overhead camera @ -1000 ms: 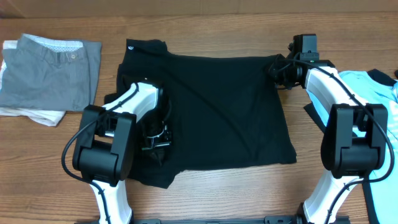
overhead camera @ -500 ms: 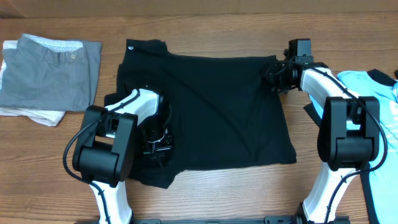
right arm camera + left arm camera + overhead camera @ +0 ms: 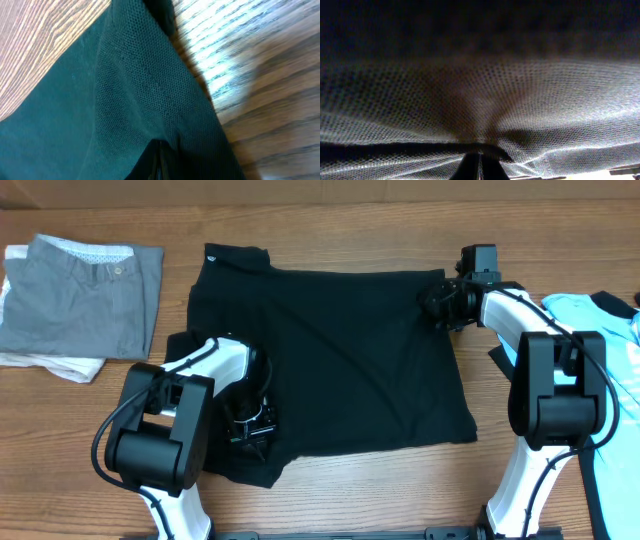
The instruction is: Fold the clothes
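Note:
The large black shirt point(image 3: 350, 360) lies spread on the wooden table. My left gripper point(image 3: 252, 420) is shut on the shirt's cloth near its lower left part; in the left wrist view the mesh cloth point(image 3: 480, 95) fills the frame and puckers at my closed fingertips point(image 3: 479, 162). My right gripper point(image 3: 438, 298) is shut on the shirt's upper right corner; the right wrist view shows the cloth point(image 3: 130, 100) pinched at my closed fingertips point(image 3: 159, 160). The light blue, black-trimmed shirt point(image 3: 600, 340) lies at the right edge, partly under my right arm.
A folded grey garment point(image 3: 80, 295) lies on a white one at the far left. Bare wood table point(image 3: 350, 490) runs along the front and back of the shirt.
My left gripper has moved down toward the front with the cloth. My right gripper has lowered toward the table, holding the shirt's upper right corner.

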Controlling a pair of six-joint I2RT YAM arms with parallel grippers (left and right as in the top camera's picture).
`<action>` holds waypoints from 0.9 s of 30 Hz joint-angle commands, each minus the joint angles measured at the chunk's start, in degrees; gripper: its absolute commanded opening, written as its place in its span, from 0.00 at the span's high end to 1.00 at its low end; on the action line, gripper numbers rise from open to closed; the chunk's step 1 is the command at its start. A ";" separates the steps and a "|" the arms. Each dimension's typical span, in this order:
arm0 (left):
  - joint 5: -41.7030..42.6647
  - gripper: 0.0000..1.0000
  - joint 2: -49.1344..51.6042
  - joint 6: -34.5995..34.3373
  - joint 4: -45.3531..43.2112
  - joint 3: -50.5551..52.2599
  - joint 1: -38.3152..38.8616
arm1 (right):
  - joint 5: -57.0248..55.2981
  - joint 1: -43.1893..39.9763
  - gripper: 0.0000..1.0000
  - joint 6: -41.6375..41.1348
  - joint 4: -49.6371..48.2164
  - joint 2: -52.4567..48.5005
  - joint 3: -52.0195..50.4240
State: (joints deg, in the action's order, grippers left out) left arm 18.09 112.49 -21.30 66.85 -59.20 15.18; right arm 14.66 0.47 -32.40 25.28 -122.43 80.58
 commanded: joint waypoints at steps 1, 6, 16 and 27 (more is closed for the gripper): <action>-5.44 0.96 3.96 -3.19 -2.36 4.68 -0.72 | -5.46 0.11 0.96 -0.57 0.46 -1.99 0.57; -7.74 0.96 3.96 -3.63 -0.28 4.72 -2.86 | -7.87 0.11 0.96 -0.83 0.50 -1.99 0.55; -11.26 0.96 3.96 -3.61 1.86 4.74 -9.35 | -13.09 0.11 0.96 -4.26 2.23 -1.99 0.55; -10.99 0.96 3.96 -5.77 1.57 4.52 -9.90 | -13.09 0.11 0.96 -6.45 4.09 -0.72 0.57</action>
State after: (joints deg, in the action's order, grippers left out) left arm 13.89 112.12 -22.15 69.84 -57.74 7.11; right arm 6.22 1.17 -37.21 27.57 -122.41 81.78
